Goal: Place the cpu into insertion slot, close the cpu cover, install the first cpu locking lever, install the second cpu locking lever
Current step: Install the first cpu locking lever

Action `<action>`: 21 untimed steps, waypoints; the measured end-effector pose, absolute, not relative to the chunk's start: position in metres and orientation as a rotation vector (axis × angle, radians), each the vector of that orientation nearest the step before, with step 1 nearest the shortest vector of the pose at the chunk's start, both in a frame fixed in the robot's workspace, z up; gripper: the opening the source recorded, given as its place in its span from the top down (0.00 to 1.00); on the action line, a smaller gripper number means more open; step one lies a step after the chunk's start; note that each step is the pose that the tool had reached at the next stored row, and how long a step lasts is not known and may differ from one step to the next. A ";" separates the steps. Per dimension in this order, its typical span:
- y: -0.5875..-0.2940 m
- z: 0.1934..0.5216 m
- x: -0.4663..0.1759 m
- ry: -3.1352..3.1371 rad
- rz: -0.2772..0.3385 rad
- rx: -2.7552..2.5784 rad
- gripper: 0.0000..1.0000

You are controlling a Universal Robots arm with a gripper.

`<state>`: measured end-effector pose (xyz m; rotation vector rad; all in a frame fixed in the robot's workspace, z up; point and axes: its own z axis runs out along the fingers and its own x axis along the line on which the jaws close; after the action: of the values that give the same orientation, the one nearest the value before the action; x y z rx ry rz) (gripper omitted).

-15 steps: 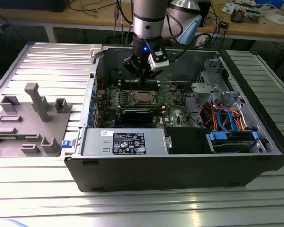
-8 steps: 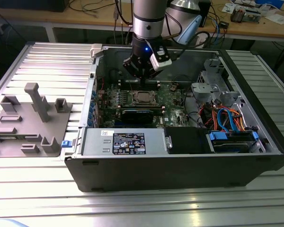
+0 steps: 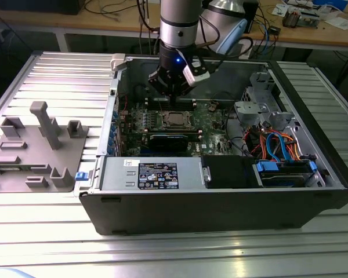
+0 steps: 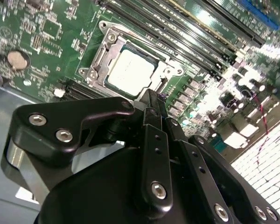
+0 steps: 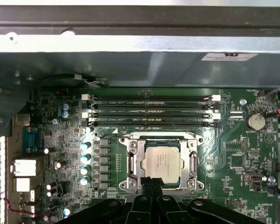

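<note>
looks like you're about halfway: the cpu (image 5: 161, 161) sits in the insertion slot (image 5: 192, 184) right below your fingers (image 5: 147, 184), and the cpu cover (image 5: 161, 141) seems to be down around it. fingers are pressed together, holding nothing. the locking levers (image 5: 194, 163) along the socket edges, can't tell if they're latched, so count those as left.

One cpu (image 5: 161, 161); one cpu cover (image 5: 131, 163); one coin cell (image 5: 255, 121); one gripper (image 5: 151, 183)

Bright room light, with white glare washing out part of the motherboard (image 4: 60, 51) in the second wrist view.
</note>
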<state>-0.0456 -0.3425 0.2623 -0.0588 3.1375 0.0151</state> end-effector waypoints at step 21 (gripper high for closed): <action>-0.342 0.260 -0.066 3.126 0.015 -0.078 0.89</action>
<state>-0.0656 -0.3425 0.2602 -0.0778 3.1265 0.0148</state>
